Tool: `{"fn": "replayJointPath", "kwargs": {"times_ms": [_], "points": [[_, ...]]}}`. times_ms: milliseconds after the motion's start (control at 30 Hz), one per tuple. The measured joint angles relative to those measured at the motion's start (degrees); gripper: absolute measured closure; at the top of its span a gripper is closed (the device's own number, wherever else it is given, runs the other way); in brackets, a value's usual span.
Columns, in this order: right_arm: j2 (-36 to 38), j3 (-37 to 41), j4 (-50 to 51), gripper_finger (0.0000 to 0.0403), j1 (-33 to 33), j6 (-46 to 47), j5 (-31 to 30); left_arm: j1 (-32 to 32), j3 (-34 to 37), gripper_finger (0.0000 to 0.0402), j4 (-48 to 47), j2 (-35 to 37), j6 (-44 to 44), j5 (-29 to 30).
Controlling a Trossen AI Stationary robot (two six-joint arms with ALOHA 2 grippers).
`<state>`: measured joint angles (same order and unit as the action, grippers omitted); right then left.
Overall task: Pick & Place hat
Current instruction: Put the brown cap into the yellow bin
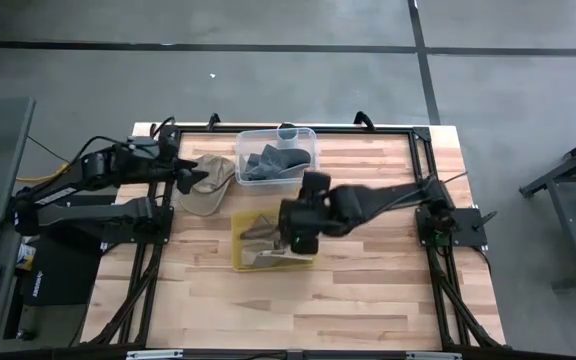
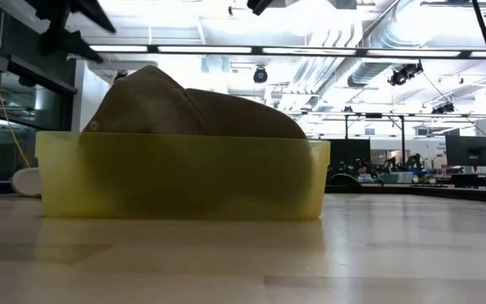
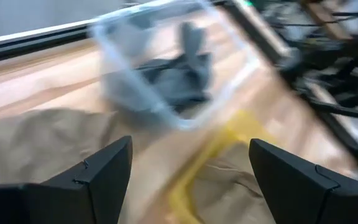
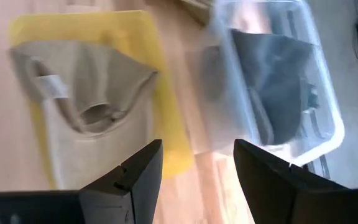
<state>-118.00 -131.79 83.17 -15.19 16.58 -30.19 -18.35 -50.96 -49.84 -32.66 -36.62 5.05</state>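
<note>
A khaki fabric hat [image 2: 197,110] is contained in the yellow plastic bin [image 1: 240,262] on the wooden surface [image 1: 368,290]. The right end effector [image 1: 296,240] is positioned over this bin, fingers apart and empty. Farther back, a second khaki hat [image 1: 206,185] lies beside the clear plastic bin [image 1: 310,138] of dark hats. The left end effector [image 1: 193,176] is held above it, fingers apart.

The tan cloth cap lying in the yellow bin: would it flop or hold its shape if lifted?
The tan cloth cap would probably flop: its fabric lies creased and folded in the yellow plastic bin. It looks light, so it likely lifts easily. Soft cloth seems unlikely to slip or roll.
</note>
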Motion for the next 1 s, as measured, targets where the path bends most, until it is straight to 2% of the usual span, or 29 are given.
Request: {"fn": "replayJointPath", "kwargs": {"times_ms": [233,433,533,667,833,1000], "points": [[8.57,10.58,-4.08,0.021,5.81,1.02,1.68,-0.02,0.02,0.0101,-6.1,-3.9,-3.88,7.46],[18.5,23.46,-10.84,0.021,10.36,2.64,3.6,-1.55,0.02,0.0113,-6.36,-10.48,-4.37,9.74],[23.93,30.07,-15.56,0.021,12.24,3.04,4.21,-6.12,0.04,0.013,-6.11,-13.84,-2.67,5.79],[30.54,37.84,-20.87,0.021,15.02,2.2,5.04,-13.63,0.07,0.0146,-3.25,-17.8,2.34,-3.13],[36.62,45.48,-23.83,0.021,19.27,-1.59,8.44,-24.2,0.07,0.0148,-1.78,-21.86,6.6,-13.48],[41.16,51.59,-26.07,0.021,23.39,-7.73,11.62,-33.74,0.09,0.0148,-3.14,-24.57,7.69,-20.4]]}}
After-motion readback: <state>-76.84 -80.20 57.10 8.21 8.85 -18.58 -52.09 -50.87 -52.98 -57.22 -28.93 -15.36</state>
